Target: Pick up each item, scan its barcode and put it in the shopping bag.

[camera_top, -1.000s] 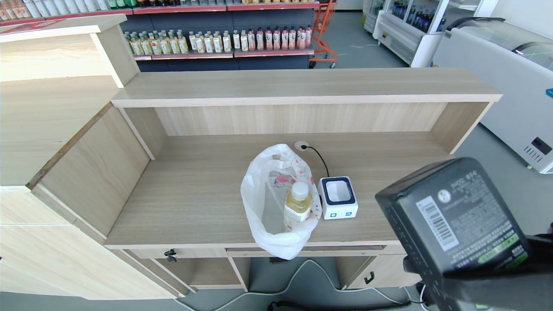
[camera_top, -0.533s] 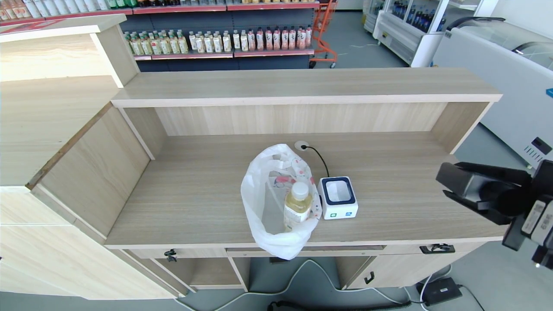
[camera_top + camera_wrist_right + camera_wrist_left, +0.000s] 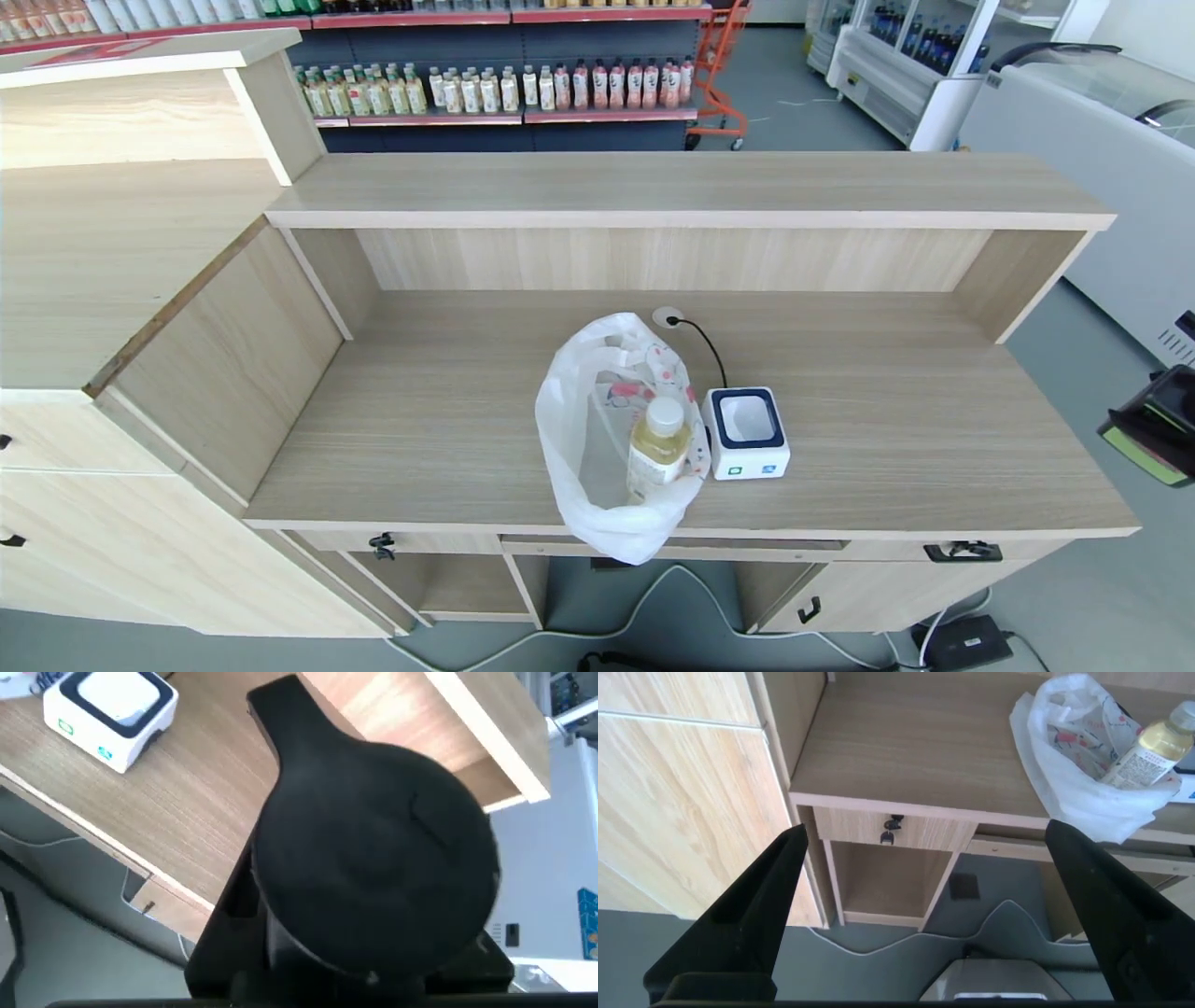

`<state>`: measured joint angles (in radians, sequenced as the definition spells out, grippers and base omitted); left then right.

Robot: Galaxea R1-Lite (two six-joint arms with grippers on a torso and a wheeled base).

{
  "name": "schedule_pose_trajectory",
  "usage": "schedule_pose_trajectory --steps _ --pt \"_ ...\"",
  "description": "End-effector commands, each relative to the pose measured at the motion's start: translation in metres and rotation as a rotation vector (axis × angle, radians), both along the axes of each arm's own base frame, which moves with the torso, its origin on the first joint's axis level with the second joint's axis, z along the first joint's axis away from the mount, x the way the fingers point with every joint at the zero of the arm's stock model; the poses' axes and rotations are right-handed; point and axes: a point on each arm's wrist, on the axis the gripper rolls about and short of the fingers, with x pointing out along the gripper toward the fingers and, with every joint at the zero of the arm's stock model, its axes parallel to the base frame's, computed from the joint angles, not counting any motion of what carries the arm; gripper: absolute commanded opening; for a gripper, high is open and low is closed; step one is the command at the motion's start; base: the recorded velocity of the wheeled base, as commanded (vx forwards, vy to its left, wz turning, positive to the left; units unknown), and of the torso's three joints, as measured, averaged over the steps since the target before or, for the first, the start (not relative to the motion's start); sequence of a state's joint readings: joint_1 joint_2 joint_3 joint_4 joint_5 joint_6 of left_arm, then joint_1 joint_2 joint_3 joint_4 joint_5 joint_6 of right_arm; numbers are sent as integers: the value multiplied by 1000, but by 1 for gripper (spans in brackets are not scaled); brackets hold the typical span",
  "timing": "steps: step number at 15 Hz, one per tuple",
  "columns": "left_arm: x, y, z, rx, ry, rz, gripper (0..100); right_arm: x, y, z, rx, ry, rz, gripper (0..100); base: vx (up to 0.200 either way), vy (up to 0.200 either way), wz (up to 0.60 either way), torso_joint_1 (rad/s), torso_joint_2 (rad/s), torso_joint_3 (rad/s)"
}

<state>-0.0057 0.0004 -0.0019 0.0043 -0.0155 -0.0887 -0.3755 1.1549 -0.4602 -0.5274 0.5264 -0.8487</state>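
Your left gripper (image 3: 920,924): high before the counter (image 3: 887,401), fingers spread wide, empty. Your right gripper (image 3: 364,943): looks clamped on the black pack (image 3: 1153,437), in the air off the counter's right end. The scanner (image 3: 747,431) lies leftward of the pack, so the right arm is nearer. The shopping bag (image 3: 579,439) is just left of the scanner, bottle (image 3: 659,446) inside.

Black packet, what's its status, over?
Left end effector open, empty. Right end effector shut on black packet, off the wooden counter's right end. White square scanner unobstructed; yellow-drink bottle already in white plastic bag.
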Motion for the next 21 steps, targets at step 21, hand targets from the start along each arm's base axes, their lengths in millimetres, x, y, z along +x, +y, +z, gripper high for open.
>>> schedule_pose_trajectory --steps 21 --pt "0 0 0 0 0 0 100 155 22 -91 882 426 15 0 0 0 57 0 0 0"
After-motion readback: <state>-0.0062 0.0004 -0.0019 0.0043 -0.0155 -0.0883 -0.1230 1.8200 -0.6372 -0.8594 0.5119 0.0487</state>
